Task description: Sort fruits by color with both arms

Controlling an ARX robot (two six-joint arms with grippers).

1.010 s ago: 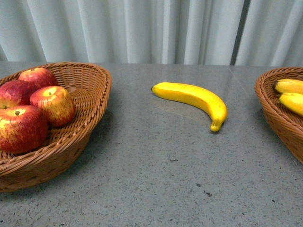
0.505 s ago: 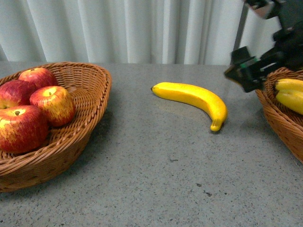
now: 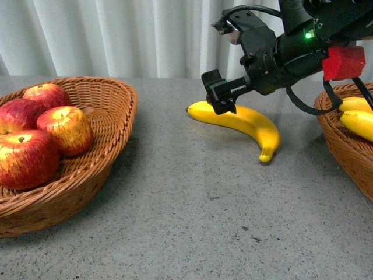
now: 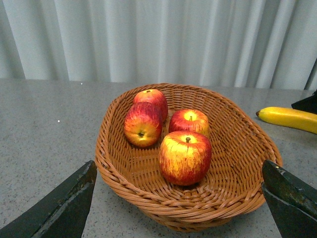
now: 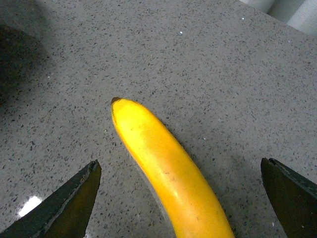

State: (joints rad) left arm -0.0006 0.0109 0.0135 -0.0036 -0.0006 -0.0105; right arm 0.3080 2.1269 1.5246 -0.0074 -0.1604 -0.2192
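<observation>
Banana [image 3: 245,123] lies alone on the tabletop [image 3: 175,210], right of centre, my right fingers [image 5: 64,208] spread wide above its far-left tip. Light, stiff, slick-skinned, I judge; better to pinch nearer its thick middle.

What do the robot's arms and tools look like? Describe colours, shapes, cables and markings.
The right arm is boxy and black, with a red block, a glowing green light and looping black cables. Both the left tool and right tool show dark, wedge-shaped fingers.
</observation>
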